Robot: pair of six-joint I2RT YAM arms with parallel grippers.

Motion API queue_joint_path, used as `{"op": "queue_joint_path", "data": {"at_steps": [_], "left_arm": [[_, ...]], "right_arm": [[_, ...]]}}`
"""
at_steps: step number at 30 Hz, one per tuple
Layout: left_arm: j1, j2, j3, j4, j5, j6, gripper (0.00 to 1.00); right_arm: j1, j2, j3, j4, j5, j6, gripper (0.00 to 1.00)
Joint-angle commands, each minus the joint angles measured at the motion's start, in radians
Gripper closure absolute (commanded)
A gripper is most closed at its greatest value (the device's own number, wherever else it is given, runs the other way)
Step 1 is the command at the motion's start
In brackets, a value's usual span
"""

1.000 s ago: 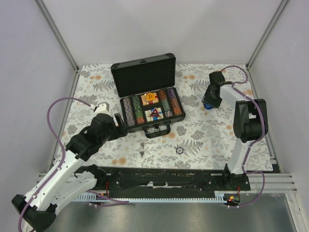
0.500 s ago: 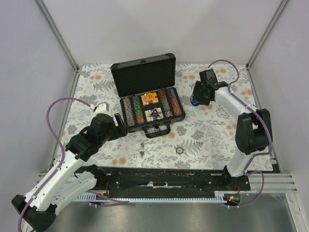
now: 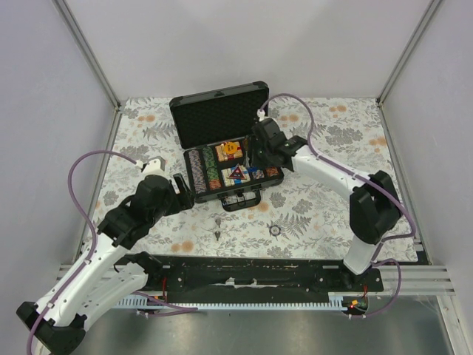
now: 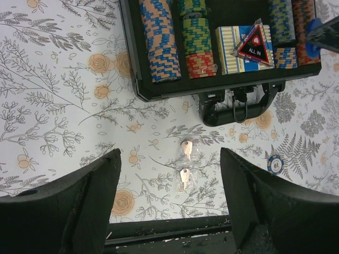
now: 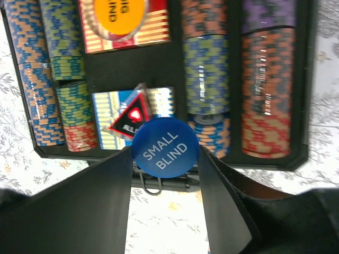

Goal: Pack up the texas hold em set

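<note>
The black case (image 3: pixel 220 117) stands open at the table's back middle, with rows of striped chips (image 3: pixel 201 168) in its tray. My right gripper (image 3: pixel 255 159) hangs over the tray, shut on a blue round "SMALL BLIND" button (image 5: pixel 165 146). Under it lie the blue deck (image 5: pixel 159 103), a triangular "ALL IN" marker (image 5: pixel 130 117) and chip rows (image 5: pixel 206 69). An orange button (image 5: pixel 119 13) lies on the red deck. My left gripper (image 3: pixel 181 188) is open and empty, well above the table by the case's front left corner (image 4: pixel 139 84).
A small clear bag with two keys (image 4: pixel 184 164) lies on the floral cloth in front of the case, also in the top view (image 3: pixel 218 225). One loose blue chip (image 3: pixel 275 230) lies to its right (image 4: pixel 275 164). The case handle (image 4: pixel 238 103) points toward the arms.
My right arm has swung left from the table's far right to above the case tray, carrying the blue button. The left arm has barely moved.
</note>
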Motion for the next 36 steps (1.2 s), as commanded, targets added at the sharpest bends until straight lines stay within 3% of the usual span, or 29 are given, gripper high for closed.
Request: {"op": "queue_joint_path", "data": {"at_steps": [1, 16, 30, 36], "left_arm": [[0.004, -0.024, 0.015, 0.004, 0.0, -0.011, 0.19], [0.004, -0.029, 0.006, 0.001, -0.007, -0.008, 0.19], [0.004, -0.033, 0.005, -0.002, -0.007, -0.011, 0.19], [0.004, -0.042, 0.011, -0.012, -0.004, -0.017, 0.19]], "right_arm": [[0.076, 0.069, 0.09, 0.013, 0.094, -0.005, 0.44], [0.231, 0.264, 0.273, -0.101, 0.315, -0.091, 0.42], [0.242, 0.297, 0.345, -0.142, 0.347, -0.137, 0.33], [0.242, 0.24, 0.342, -0.172, 0.332, -0.137, 0.29]]}}
